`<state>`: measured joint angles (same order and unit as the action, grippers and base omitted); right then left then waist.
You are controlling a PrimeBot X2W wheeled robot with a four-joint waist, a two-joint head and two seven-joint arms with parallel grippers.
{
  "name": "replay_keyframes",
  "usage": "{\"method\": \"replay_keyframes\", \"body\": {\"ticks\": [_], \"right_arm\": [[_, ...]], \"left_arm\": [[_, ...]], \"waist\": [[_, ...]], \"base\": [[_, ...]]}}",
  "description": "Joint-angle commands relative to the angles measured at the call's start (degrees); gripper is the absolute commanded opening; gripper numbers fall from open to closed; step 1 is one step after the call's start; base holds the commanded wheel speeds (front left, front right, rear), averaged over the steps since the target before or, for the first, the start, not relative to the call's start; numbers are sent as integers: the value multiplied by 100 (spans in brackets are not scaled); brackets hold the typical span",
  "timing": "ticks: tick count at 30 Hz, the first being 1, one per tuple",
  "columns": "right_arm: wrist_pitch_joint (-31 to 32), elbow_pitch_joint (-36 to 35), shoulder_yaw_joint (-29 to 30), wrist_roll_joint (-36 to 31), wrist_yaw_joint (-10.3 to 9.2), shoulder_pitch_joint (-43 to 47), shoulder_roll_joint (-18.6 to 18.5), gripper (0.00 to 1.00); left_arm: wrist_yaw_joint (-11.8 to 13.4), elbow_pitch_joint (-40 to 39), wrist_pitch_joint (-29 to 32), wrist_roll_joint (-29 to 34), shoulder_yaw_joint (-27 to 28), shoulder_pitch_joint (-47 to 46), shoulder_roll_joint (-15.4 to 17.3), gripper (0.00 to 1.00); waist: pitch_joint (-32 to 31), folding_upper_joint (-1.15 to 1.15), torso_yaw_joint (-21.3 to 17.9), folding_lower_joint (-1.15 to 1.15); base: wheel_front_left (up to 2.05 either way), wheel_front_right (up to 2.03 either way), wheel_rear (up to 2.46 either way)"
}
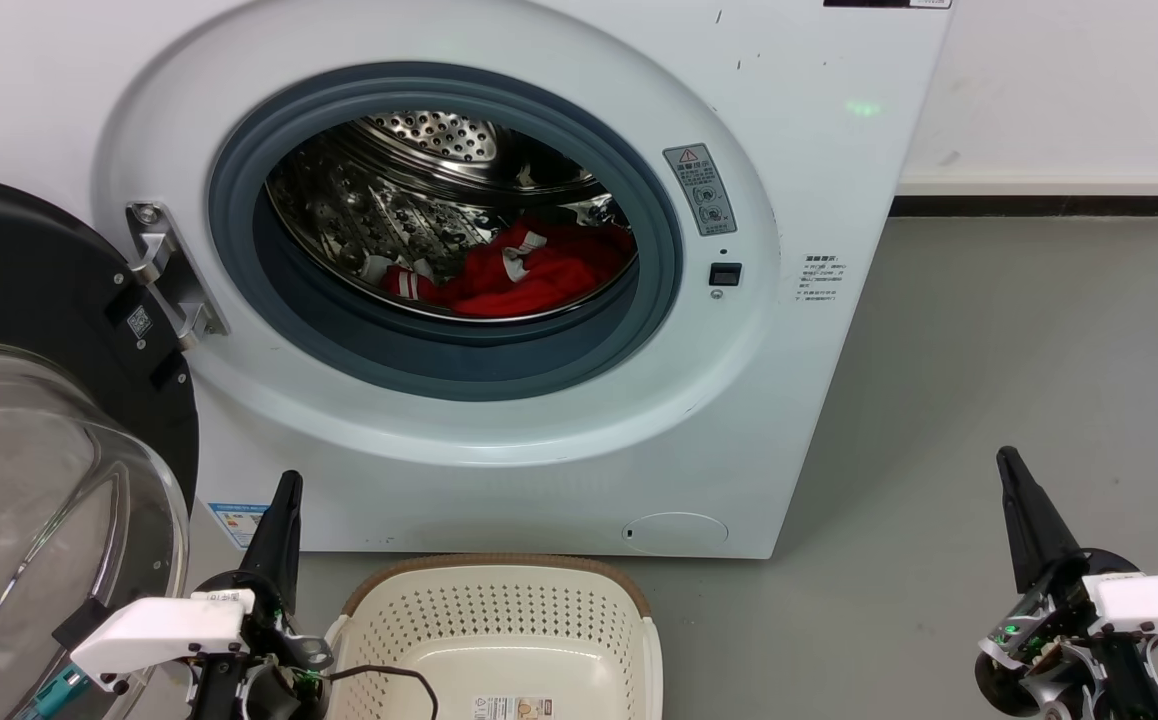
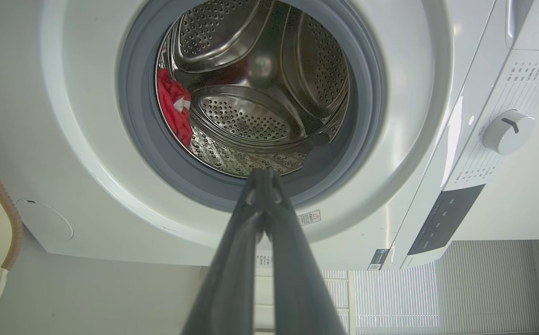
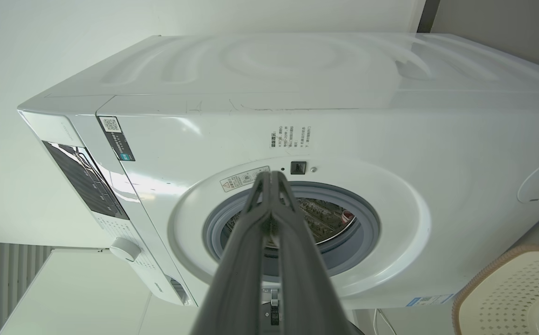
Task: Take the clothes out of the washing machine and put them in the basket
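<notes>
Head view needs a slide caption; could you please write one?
Red clothes lie in the open white washing machine; cream plastic basket sits below.

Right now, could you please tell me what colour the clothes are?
The clothes are bright red with white striped trim, best in the head view.

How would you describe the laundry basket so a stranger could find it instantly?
Find the white front-loading washing machine. On the grey floor in front of it stands the laundry basket. It alone is cream plastic, dotted with small holes, with a brown rim.
</notes>
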<state>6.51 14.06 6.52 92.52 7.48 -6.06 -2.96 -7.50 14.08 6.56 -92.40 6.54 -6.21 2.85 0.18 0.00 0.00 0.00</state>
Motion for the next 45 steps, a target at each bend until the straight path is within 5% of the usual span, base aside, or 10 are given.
{"method": "replay_keyframes", "body": {"ticks": [1,24,25,36,45], "right_arm": [[2,2,-3,-41,3,-46,17,0],[2,2,-3,-42,3,-46,17,0],[-2,3,-1,0,0,1,0,100],[-290,-125,-189,-87,0,95,2,100],[-527,-307,-301,-889,0,106,2,100]], "left_arm": [[-11,-5,2,10,4,-6,3,0],[-11,-5,3,10,4,-6,3,0],[0,5,-1,1,-1,0,-1,100],[0,-49,-287,163,-238,1,3,100],[0,-282,-529,927,-223,-52,4,100]], "waist": [[0,0,0,0],[0,0,0,0],[0,0,0,0],[4,0,-29,0],[7,0,-61,0]], "base": [[0,0,0],[0,0,0],[0,0,0],[0,0,0],[0,0,0]]}}
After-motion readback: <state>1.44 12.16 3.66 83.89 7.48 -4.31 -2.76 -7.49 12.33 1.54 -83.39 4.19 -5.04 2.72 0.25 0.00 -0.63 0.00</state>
